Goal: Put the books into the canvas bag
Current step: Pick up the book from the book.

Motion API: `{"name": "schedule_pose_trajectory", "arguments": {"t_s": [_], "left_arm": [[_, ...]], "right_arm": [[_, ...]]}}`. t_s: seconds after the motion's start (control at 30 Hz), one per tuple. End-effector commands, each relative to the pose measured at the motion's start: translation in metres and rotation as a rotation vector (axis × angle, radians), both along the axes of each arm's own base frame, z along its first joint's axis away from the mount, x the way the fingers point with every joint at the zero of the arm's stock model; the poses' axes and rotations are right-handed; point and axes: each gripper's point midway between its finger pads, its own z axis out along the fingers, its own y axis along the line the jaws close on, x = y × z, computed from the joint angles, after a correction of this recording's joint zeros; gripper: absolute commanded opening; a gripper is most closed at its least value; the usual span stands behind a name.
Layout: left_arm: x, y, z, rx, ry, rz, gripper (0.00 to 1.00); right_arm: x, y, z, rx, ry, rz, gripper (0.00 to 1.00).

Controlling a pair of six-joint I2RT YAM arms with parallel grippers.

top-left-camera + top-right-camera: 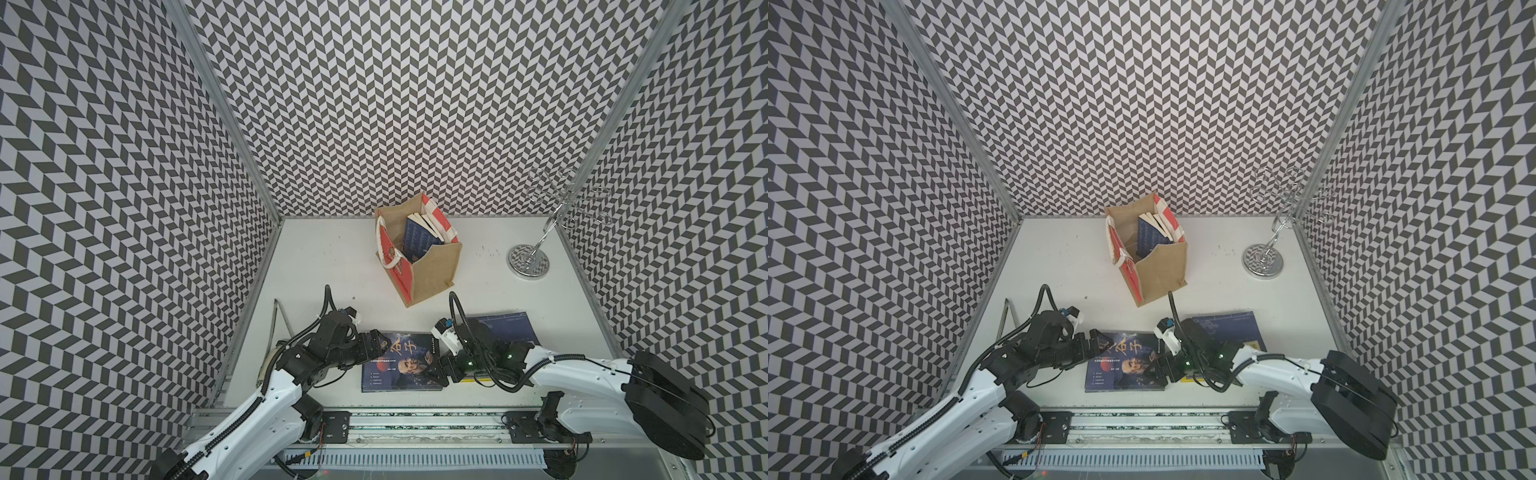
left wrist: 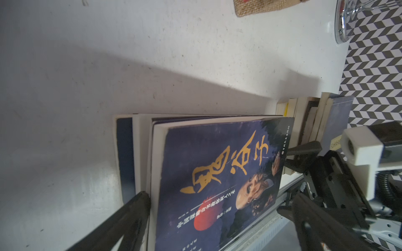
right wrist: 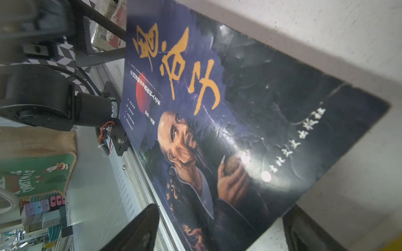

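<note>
Books (image 1: 402,360): small stack flat on counter (image 1: 324,266) near front edge, more already upright in canvas bag (image 1: 432,270). Left pincer (image 1: 379,338) open at stack's left edge; right pincer (image 1: 441,372) open at right edge. Best to slide fingers level under top cover, squeeze evenly.

I see the tan jute bag (image 1: 428,266) mid-table (image 1: 324,257), navy paperbacks (image 1: 419,239) standing inside. Chrome wire stand (image 1: 528,259) to its right. Navy old-man-cover book stack (image 1: 401,361) in front, second book pile (image 1: 509,328) just right of it.
</note>
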Motion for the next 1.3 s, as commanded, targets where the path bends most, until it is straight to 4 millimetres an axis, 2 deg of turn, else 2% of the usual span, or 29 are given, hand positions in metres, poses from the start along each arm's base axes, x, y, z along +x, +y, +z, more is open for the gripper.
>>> {"name": "schedule_pose_trajectory", "arguments": {"t_s": [0.0, 0.3, 0.67, 0.83, 1.07, 1.27], "left_arm": [[-0.004, -0.006, 0.015, -0.023, -0.005, -0.037, 1.00], [-0.002, -0.007, 0.012, -0.016, -0.006, -0.038, 1.00], [0.006, 0.010, 0.023, 0.086, -0.038, 0.017, 1.00], [0.001, 0.007, 0.017, 0.078, -0.007, -0.006, 1.00], [0.000, 0.019, 0.008, 0.146, 0.017, 0.052, 1.00], [-0.001, 0.015, -0.005, 0.186, 0.052, 0.041, 1.00]], "right_arm": [[-0.006, 0.012, 0.003, 0.043, 0.002, 0.038, 0.88], [0.008, 0.033, 0.017, 0.071, -0.038, 0.036, 0.88], [0.008, 0.013, -0.001, -0.009, -0.040, -0.011, 0.90], [0.008, 0.014, -0.002, -0.013, -0.041, -0.003, 0.90], [0.008, 0.013, -0.002, -0.016, -0.048, -0.004, 0.90], [0.007, 0.011, -0.001, -0.013, -0.050, -0.009, 0.90]]}}
